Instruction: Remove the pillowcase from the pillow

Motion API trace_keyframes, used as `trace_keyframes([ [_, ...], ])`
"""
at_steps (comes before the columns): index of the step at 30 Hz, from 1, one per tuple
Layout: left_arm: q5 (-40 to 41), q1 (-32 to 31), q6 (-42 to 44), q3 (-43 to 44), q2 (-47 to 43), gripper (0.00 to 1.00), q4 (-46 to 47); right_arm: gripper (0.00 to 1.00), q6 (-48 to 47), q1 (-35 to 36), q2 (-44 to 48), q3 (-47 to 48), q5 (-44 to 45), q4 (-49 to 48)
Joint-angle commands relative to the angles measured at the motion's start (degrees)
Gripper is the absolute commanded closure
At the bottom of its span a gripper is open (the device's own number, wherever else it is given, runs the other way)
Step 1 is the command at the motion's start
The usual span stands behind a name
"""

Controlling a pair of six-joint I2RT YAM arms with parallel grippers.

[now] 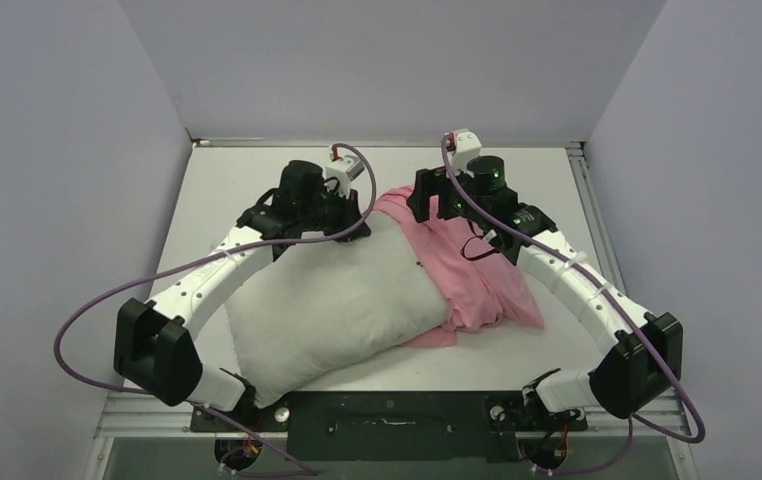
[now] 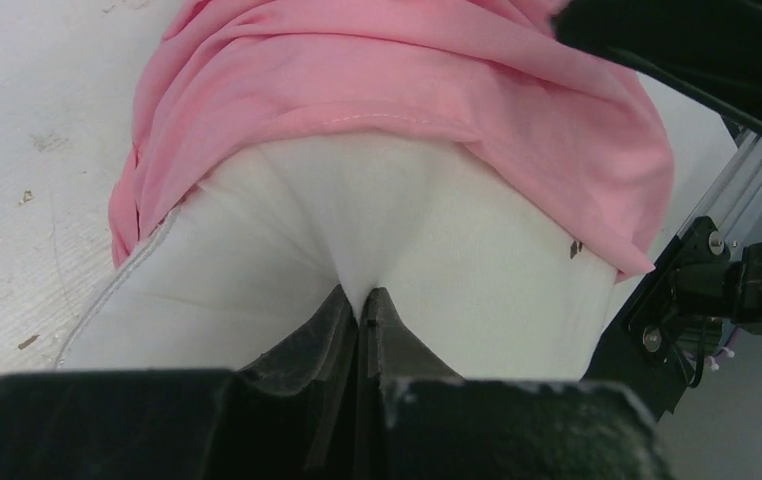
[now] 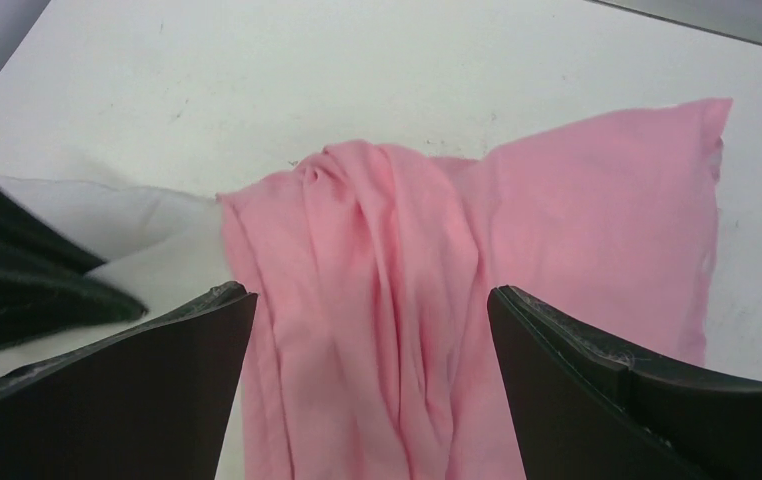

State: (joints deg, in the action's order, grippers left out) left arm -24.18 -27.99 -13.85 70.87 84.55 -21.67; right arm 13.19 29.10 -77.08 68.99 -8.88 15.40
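Observation:
The white pillow (image 1: 327, 310) lies across the table's middle, most of it bare. The pink pillowcase (image 1: 477, 275) is bunched over its far right end and trails onto the table. My left gripper (image 1: 342, 222) sits at the pillow's far edge, shut on a pinch of the white pillow fabric (image 2: 377, 240) just below the pillowcase hem (image 2: 357, 120). My right gripper (image 1: 427, 200) hovers open over the gathered pillowcase (image 3: 377, 300), with the pink folds lying between its fingers (image 3: 547, 340) but not touching them. The pillow's corner (image 3: 147, 235) shows at the left of the right wrist view.
The white table (image 1: 237, 170) is walled in by grey panels on three sides. A metal rail (image 1: 587, 190) runs along the right edge. Both arms curve in from the near corners, with purple cables (image 1: 77, 320) looping beside them.

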Motion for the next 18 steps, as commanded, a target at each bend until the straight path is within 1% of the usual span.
trace_keyframes([
  [1, 4.71, -4.13, 3.38, -1.20, -6.33, 1.00, -2.04, 0.10, -1.66, 0.90, -3.62, 5.41, 1.06, 1.08],
  [6, 9.08, -7.39, 5.13, -1.94, -8.86, 1.00, -3.69, 0.10, -3.06, 1.73, -8.00, 8.23, 1.08, 2.94],
  [8, 10.06, -7.89, 5.51, -2.08, -9.28, 1.00, -4.34, 0.08, -3.91, 2.23, -9.66, 8.92, 1.22, 3.82],
  [10, 10.77, -8.12, 5.81, -2.12, -9.60, 1.00, -4.85, 0.03, -4.81, 2.59, -10.82, 9.32, 1.57, 4.90],
  [11, 11.08, -8.22, 5.96, -2.19, -9.78, 1.00, -5.13, 0.04, -5.22, 2.70, -11.34, 9.51, 2.15, 5.54],
  [13, 11.67, -8.24, 6.19, -2.27, -10.19, 1.00, -5.45, 0.15, -6.18, 2.71, -12.26, 9.88, 3.77, 6.94],
  [14, 12.16, -8.26, 6.27, -2.23, -10.34, 1.00, -5.60, 0.23, -6.69, 2.71, -12.56, 10.17, 4.44, 7.61],
  [15, 12.74, -8.29, 6.44, -2.31, -10.67, 1.00, -5.77, 0.34, -7.18, 2.71, -13.00, 10.44, 5.07, 8.31],
  [18, 14.02, -8.26, 6.79, -2.11, -11.37, 1.00, -6.41, 0.59, -8.48, 2.71, -13.57, 10.89, 6.81, 9.80],
])
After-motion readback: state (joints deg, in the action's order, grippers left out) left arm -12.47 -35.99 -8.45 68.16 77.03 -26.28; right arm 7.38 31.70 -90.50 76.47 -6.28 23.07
